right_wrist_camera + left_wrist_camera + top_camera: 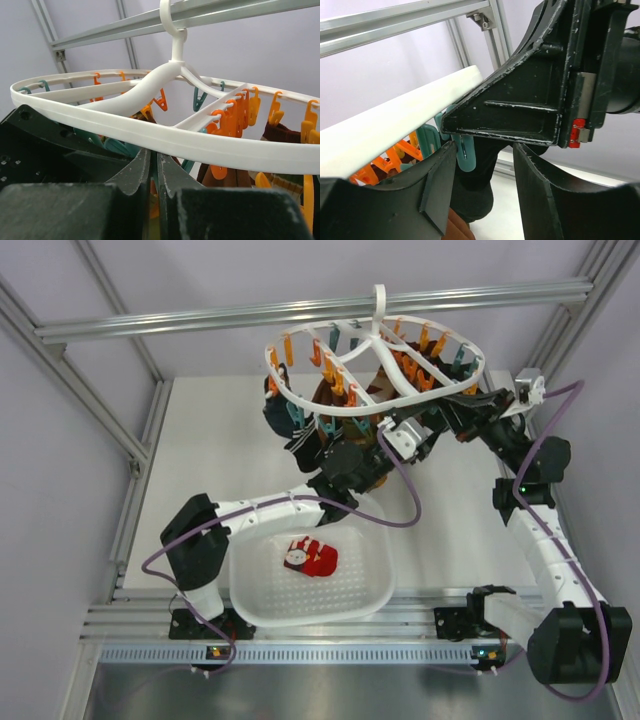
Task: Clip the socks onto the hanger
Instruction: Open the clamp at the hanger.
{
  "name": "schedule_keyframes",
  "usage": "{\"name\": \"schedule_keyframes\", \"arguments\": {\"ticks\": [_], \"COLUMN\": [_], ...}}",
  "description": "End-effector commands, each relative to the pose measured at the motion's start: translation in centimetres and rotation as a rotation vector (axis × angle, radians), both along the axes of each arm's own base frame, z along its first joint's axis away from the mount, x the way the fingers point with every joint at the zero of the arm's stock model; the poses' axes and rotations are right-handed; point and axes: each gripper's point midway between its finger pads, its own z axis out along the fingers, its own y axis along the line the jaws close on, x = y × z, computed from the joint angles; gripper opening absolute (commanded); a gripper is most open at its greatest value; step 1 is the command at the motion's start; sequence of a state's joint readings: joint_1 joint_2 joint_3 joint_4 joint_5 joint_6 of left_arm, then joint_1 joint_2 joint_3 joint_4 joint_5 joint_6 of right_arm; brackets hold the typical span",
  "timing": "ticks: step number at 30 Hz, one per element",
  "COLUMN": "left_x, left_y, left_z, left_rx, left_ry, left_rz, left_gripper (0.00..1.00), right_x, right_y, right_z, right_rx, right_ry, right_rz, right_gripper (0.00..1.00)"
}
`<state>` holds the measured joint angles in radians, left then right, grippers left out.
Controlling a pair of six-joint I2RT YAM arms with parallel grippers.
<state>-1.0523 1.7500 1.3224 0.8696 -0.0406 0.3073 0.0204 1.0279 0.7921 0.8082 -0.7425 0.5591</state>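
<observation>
Jaws half out of sight under hanger (377, 325)

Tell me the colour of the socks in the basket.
The socks are bright red with a small white patch; clearest in the top external view.

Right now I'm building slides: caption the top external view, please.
Red socks lie in the white basket; left arm and right arm reach up at the hanger.

Clips (333, 375) and dark socks (300, 448) crowd beneath the hanger (330, 409) (open room over basket (246, 590)).
</observation>
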Motion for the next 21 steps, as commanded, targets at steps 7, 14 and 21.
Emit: {"name": "schedule_keyframes", "arguments": {"ticks": [7,14,21], "left_x": [2.9,4.0,5.3], "left_y": [0.9,0.8,1.5], "left_z": [2.0,1.9,1.5], "left_rx": [-0.062,-0.073,-0.074], "left_ry": [-0.018,-0.020,0.019], "left_rz": [0.086,0.110,0.150], "left_gripper": [0.52,0.50,0.49], "right_x": [-2.0,-2.3,-2.4], "right_y": [1.1,1.5,1.4], "right_z": [1.5,1.3,1.4], "right_rx": [-0.025,-0.026,-0.022], "right_ry": [-0.072,-0.058,-0.055], "right_rz": [0.083,0.123,0.120], "right_gripper": [0.00,0.00,0.00]}}
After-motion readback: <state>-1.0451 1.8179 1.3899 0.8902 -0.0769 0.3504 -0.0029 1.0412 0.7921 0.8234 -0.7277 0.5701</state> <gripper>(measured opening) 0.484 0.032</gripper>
